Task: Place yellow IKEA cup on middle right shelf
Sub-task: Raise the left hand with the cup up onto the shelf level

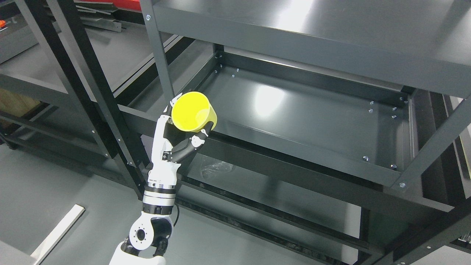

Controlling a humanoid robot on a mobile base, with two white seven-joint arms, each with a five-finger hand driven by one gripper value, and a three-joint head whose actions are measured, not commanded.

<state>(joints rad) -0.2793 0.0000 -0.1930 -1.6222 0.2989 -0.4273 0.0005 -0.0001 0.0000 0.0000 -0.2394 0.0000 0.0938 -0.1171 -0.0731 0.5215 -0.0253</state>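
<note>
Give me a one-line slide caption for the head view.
Left hand holds the yellow cup tilted at the front-left edge of the dark middle shelf.

floor (44, 191): grey, seen left of the shelving
shelving (294, 110): dark metal, ceiling light glare caught on it
plank (59, 232): pale, laid on the floor

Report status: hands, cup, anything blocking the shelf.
Left hand shut on yellow cup, tilted, at the middle shelf front edge. Right hand not in view. Shelf bare, nothing in the way.

The yellow cup's own body hides its base.
</note>
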